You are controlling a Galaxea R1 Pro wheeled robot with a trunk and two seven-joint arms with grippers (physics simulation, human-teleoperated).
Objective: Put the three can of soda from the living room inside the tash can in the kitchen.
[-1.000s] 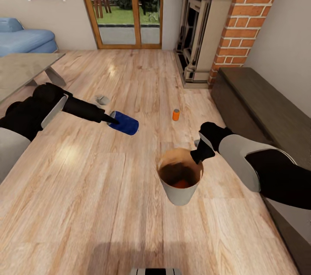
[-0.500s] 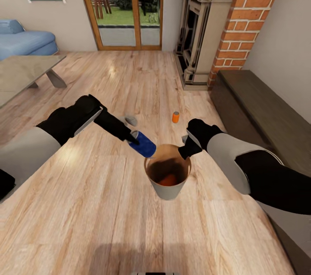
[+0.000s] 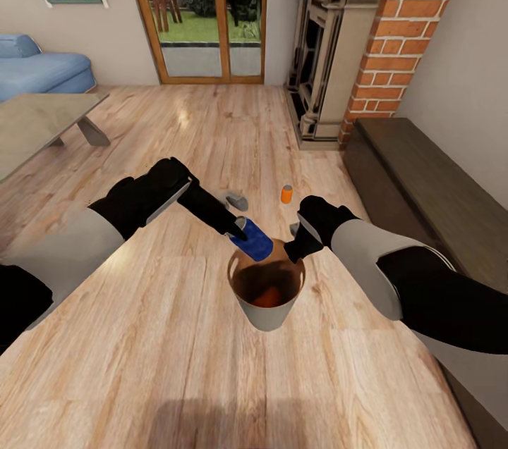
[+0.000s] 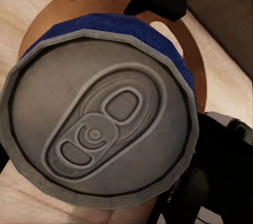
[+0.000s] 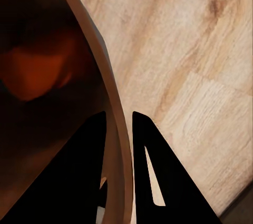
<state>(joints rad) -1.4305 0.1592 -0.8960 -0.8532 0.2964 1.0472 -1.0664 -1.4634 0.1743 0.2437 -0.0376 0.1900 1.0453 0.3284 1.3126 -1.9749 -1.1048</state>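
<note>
Soda cans, three counted: blue one point(image 3: 252, 240) clenched in left gripper point(image 3: 238, 228), tilted over trash can point(image 3: 266, 308) rim; orange one point(image 3: 268, 297) inside bin; another orange point(image 3: 286, 194) upright on floor beyond. Right gripper point(image 3: 294, 252) pinching bin rim point(image 5: 117, 129). Compared to half a second back, blue can closer over the opening

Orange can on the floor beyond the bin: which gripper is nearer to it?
Right. The right gripper pinches the trash can rim just short of the orange can; the left gripper holds the blue can farther to the side.
</note>
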